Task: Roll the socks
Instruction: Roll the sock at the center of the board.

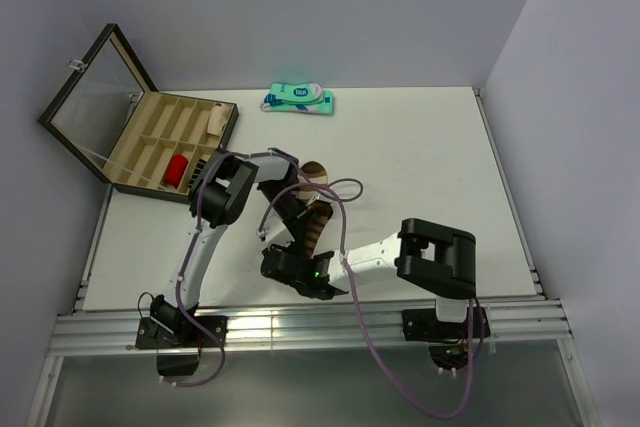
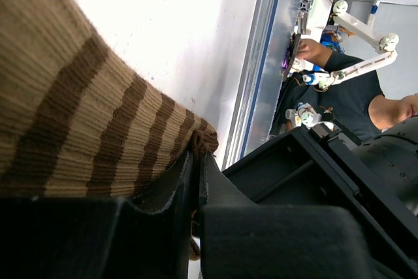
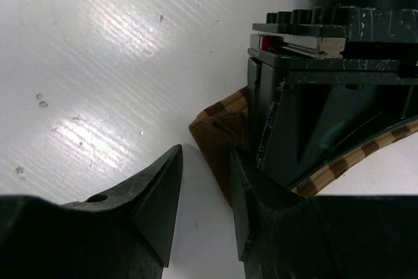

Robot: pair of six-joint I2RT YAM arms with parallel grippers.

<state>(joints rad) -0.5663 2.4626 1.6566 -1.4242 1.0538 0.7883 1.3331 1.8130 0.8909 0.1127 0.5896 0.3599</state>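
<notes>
The brown knitted sock with tan bands (image 1: pixel 318 217) lies in the middle of the white worktop (image 1: pixel 430 147). The left pincer (image 2: pixel 198 160) pinches its end, likely to start rolling. The right pincer (image 3: pixel 206 155), at the sock's 6 o'clock, is partly open, ready to help.
</notes>
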